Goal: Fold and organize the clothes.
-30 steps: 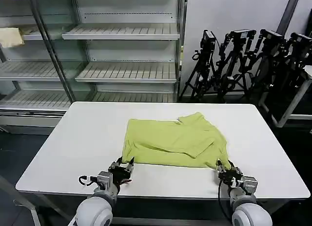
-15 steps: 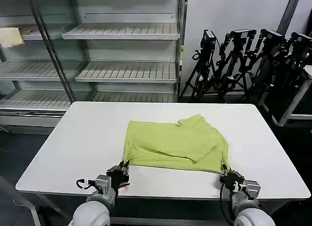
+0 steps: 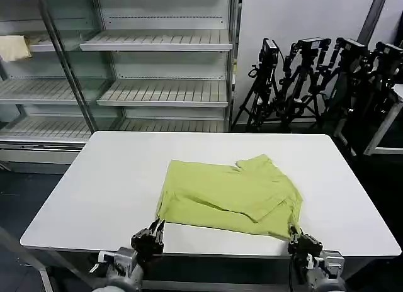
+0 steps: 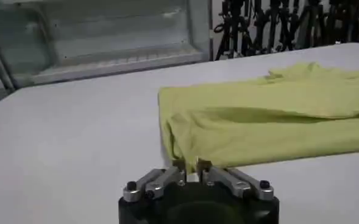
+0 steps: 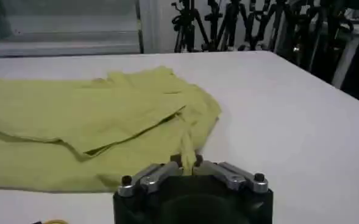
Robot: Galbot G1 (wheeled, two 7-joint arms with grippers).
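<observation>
Both end effectors sit at the near edge of the worktop [image 3: 94,179], each pinched together on a near corner of the T-shirt [image 3: 230,194]. Left end effector [image 4: 188,165] has its fingers closed on the shirt's near-left corner, where the cloth is drawn into a small point between the fingers. Right end effector [image 5: 183,163] is clamped on the near-right corner, with a narrow strip of fabric running from the fingers up into the garment.

That lime yellow-green T-shirt lies partly folded on the middle of the white worktop, a sleeve and a flap doubled over its right half, its near hem close to the near edge. Bare worktop lies open to the left, to the right and on the far side of the shirt.

Behind the worktop stands a shelving unit [image 3: 164,90]; a small pale cloth [image 3: 12,48] rests on an upper shelf at far left. Black tripods [image 3: 315,78] crowd the far right.
</observation>
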